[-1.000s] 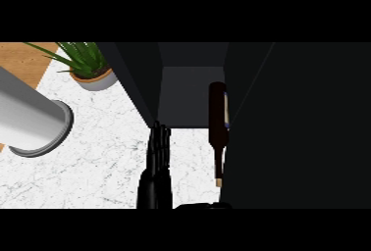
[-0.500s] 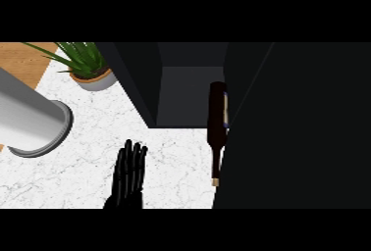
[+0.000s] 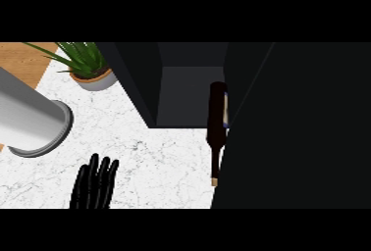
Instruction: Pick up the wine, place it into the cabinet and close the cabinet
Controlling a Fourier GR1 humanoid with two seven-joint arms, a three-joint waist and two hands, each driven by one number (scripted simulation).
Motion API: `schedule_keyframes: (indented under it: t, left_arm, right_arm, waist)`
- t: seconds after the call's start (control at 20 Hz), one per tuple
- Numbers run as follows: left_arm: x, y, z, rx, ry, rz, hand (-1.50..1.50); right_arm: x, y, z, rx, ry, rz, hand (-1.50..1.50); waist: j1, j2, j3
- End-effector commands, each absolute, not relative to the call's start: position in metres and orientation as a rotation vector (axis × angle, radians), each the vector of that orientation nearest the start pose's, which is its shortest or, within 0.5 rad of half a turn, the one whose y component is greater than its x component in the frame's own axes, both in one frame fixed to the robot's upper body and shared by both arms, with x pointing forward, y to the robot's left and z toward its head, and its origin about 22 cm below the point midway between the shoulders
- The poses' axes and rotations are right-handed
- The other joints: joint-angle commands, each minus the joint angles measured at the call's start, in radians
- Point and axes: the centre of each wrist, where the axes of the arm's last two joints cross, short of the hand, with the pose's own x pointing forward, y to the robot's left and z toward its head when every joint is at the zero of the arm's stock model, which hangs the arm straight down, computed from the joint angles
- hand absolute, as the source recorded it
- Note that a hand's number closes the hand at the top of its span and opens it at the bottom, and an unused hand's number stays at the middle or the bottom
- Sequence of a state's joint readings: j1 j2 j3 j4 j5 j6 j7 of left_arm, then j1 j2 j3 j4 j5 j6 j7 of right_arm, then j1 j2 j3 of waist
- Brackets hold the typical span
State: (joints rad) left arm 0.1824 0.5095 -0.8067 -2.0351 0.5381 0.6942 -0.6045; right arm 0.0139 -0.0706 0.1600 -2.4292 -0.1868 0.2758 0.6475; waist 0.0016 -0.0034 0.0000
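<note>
The wine bottle (image 3: 217, 125) is dark and lies lengthwise along the right side of the open black cabinet (image 3: 187, 93). Its body is inside the cabinet, and its neck with a pale tip sticks out over the white marble counter (image 3: 163, 162). A wide dark door panel (image 3: 297, 127) stands open at the right, close beside the bottle. My left hand (image 3: 94, 182) shows at the lower left, flat, fingers straight and pointing away from me, well apart from the bottle and holding nothing. My right hand does not show.
A large grey cylinder (image 3: 33, 122) stands upright at the left. A potted green plant (image 3: 88, 66) stands at the back left, next to a wooden board (image 3: 22, 59).
My left hand has drawn back from the cabinet's front, moving left and towards the lower edge. The bottle and the door have shifted slightly to the left.
</note>
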Motion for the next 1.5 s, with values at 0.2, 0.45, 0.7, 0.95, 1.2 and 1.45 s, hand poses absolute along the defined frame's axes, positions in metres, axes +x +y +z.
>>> schedule_keyframes:
  t: [0.2, 0.45, 0.7, 0.95, 1.2, 1.45]
  left_arm:
    - [0.132, 0.206, 0.066, -0.192, -1.958, 0.17, -1.5]
    - [0.119, 0.229, 0.069, -0.169, -1.974, 0.205, -1.5]
    - [0.12, 0.257, 0.08, -0.158, -1.975, 0.22, -1.5]
    - [0.123, 0.278, 0.074, -0.121, -1.961, 0.205, -1.5]
    - [0.135, 0.304, 0.088, -0.13, -1.957, 0.197, -1.5]
    - [0.135, 0.313, 0.093, -0.164, -1.961, 0.194, -1.5]
  right_arm:
    - [0.114, -0.195, 0.193, 0.573, -1.665, 0.49, 1.5]
    - [0.11, -0.174, 0.187, 0.676, -1.63, 0.572, 1.5]
    - [0.094, -0.157, 0.195, 0.727, -1.635, 0.66, 1.5]
    - [0.089, -0.128, 0.194, 0.774, -1.607, 0.689, 1.5]
    - [0.083, -0.108, 0.19, 0.79, -1.585, 0.683, 1.5]
    - [0.086, -0.092, 0.188, 0.772, -1.631, 0.651, 1.5]
  waist:
    - [-0.006, -0.001, 0.0]
    - [0.005, -0.004, -0.001]
    - [0.004, -0.006, -0.001]
    - [0.0, -0.006, -0.002]
    - [-0.002, -0.004, -0.002]
    - [0.008, -0.006, -0.003]
